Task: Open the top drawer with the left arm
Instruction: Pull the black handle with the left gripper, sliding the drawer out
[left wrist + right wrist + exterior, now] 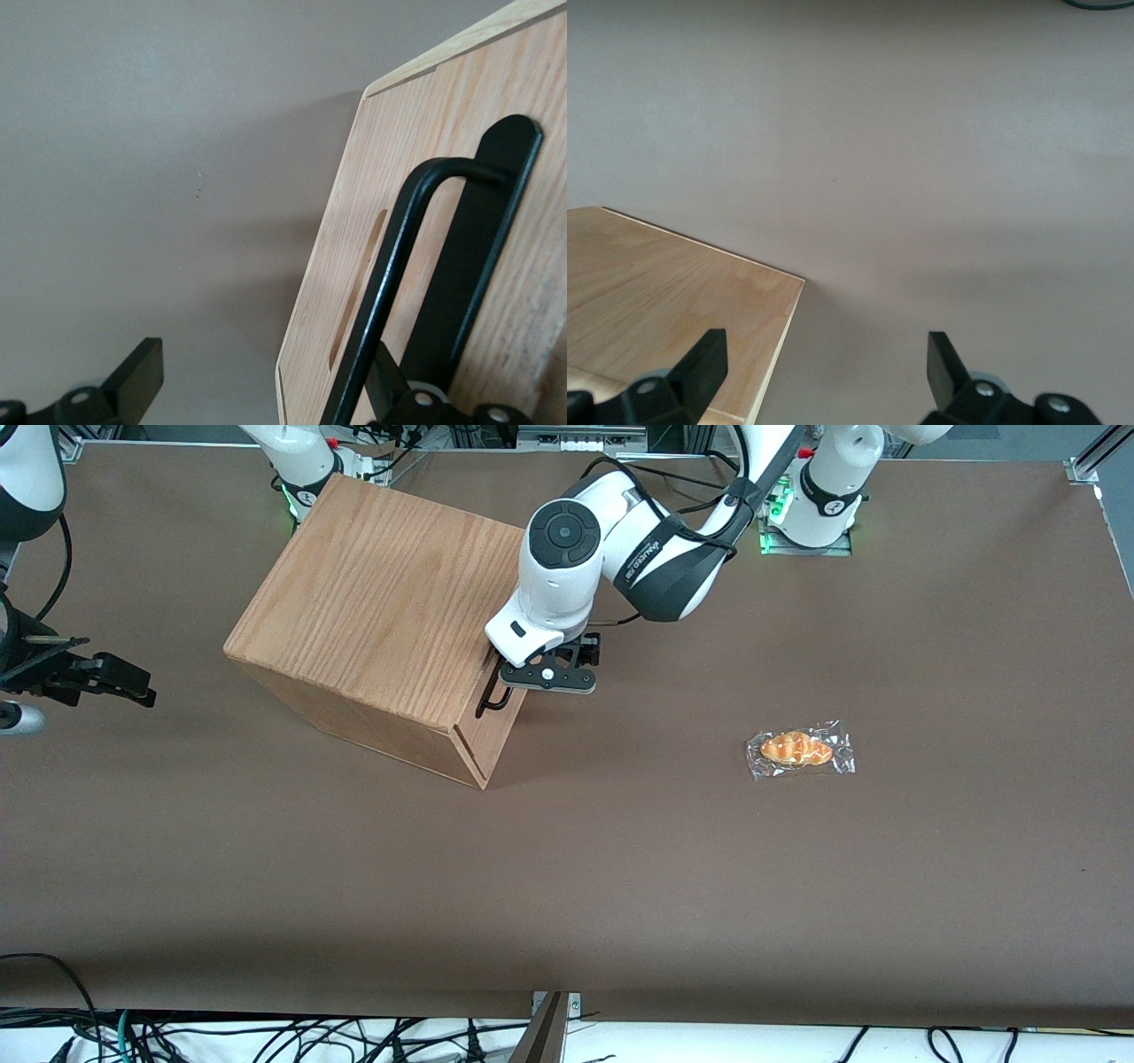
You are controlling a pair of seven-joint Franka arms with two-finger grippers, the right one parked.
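The oak-grain cabinet (372,602) stands on the brown table, its front turned toward the working arm's end. The top drawer (493,735) looks flush with the cabinet. Its thin black bar handle (490,698) runs along the light-wood front panel (399,133). My left arm (567,558) reaches down in front of the drawer. Its gripper (523,682) is open at the handle (390,266). The bar lies inside the gap (264,367), close against one finger (390,390), which it partly hides. The other finger (137,372) hangs over bare table, apart from the panel.
A wrapped croissant (800,750) lies on the table toward the working arm's end, nearer the front camera than the gripper. A narrow slot (359,292) is cut into the drawer's front beside the handle. The handle's black mounting plate (483,230) lies flat on the panel.
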